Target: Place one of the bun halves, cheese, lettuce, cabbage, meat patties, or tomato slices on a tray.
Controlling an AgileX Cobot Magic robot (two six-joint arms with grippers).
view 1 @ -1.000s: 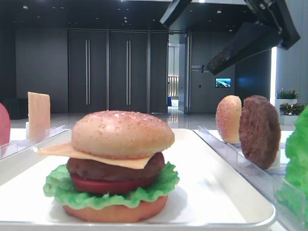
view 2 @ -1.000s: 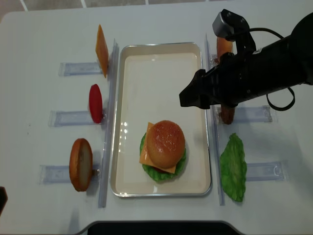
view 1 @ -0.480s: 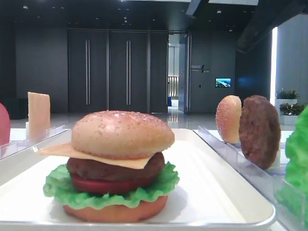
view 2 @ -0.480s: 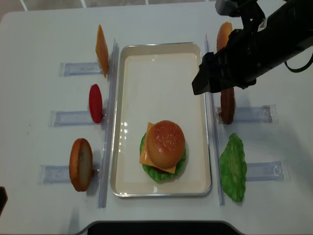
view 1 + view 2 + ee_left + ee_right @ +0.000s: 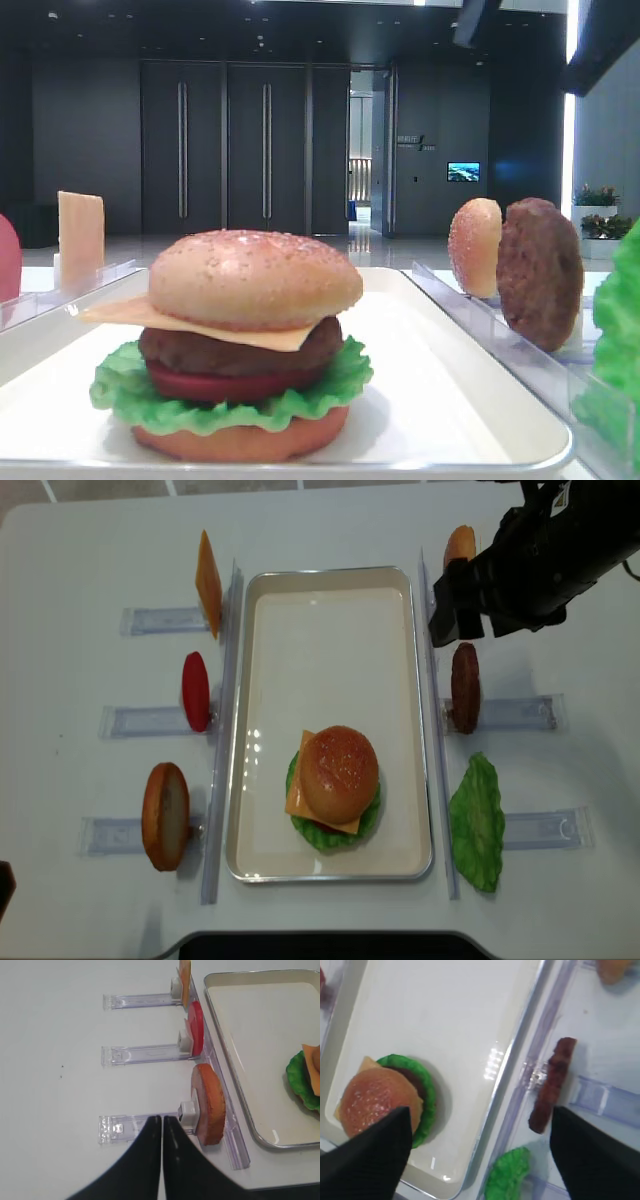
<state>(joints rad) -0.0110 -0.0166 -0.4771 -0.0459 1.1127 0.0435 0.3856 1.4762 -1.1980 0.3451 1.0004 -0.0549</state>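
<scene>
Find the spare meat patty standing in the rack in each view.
Front exterior view: right side, upright meat patty beside the tray.
Right wrist view: right of centre, edge-on.
Left wrist view: not in it.
Overhead view: right of tray.
Shared landmark: the tray.

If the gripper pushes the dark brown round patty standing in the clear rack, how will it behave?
The dark brown round patty stands on edge in the clear rack, so it would probably tip sideways. It looks thick and stiff, unlikely to flop.

Glossy white tray (image 5: 330, 600), clear plastic racks (image 5: 165, 619)
</scene>
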